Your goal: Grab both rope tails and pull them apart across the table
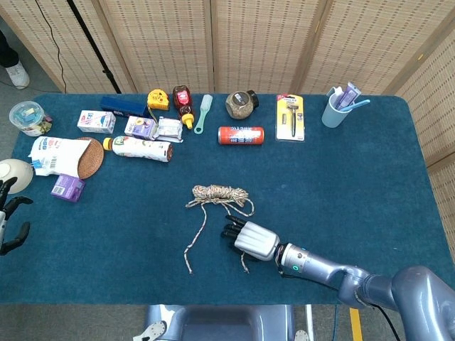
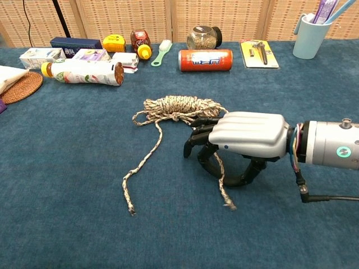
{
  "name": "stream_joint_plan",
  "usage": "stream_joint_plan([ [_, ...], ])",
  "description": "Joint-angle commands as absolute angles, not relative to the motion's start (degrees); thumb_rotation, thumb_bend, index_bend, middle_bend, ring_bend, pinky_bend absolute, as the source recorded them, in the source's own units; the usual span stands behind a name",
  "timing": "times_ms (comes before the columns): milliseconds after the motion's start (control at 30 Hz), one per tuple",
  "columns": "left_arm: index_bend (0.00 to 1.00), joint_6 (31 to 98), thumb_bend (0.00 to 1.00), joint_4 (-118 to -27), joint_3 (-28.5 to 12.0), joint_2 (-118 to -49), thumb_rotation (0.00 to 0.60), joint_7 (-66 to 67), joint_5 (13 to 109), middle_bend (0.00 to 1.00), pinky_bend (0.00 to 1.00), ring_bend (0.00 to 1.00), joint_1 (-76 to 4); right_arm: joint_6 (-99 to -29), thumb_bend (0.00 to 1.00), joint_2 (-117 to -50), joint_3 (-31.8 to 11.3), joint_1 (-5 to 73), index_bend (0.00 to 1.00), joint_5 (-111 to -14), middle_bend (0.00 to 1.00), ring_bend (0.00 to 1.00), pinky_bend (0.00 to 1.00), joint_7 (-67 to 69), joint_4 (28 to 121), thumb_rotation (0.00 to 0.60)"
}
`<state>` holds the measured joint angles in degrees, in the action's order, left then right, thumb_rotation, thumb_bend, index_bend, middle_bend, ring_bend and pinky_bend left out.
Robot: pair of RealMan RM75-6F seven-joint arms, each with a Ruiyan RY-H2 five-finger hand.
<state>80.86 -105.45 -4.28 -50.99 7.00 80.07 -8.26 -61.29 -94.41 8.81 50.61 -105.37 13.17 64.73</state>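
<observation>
A speckled rope (image 2: 178, 106) lies near the middle of the blue bench (image 2: 67, 224), its main part bunched in a loose coil with two tails running toward the near edge. The left tail (image 2: 141, 166) trails down and left to a frayed end lying free on the cloth. The right tail (image 2: 222, 185) passes under the right robot hand (image 2: 238, 144), which sits palm down just near and right of the coil. Its dark fingers (image 2: 197, 141) are curled around that tail, with the thumb hooked beneath, and the tail's end pokes out on the near side of the hand; it looks like a grip on the rope, though the palm hides the exact contact.

The left robot hand (image 1: 10, 220) shows only in the head view, at the far left edge and well apart from the rope, fingers spread and holding nothing.

Along the far side of the bench lie a red can (image 2: 205, 60) on its side, a glass jar (image 2: 204, 37), a razor pack (image 2: 258, 53), a pale blue cup (image 2: 309, 35) at the right, and a large bottle (image 2: 84, 72) on its side at the left.
</observation>
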Motion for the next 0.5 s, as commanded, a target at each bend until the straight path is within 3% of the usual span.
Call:
stream_joint_plan([
  [33,0.34,80.59,0.4,-105.41,-4.28,-50.97,0.6,7.04,80.43,0.07,0.0,0.02,-8.53,-61.61,0.39,-93.78,8.17,50.29,0.6,-104.67,0.3,0.18,0.0,12.56,65.79,0.6],
  [500,0.36,77.91,0.4,-104.74,-3.83,-50.79,0.6,5.79,84.35,0.07,0.0,0.02,-10.91,-63.22,0.39,-90.81,5.2,48.02,0.61,-100.52,0.31,0.18,0.0,11.14,69.18,0.6],
])
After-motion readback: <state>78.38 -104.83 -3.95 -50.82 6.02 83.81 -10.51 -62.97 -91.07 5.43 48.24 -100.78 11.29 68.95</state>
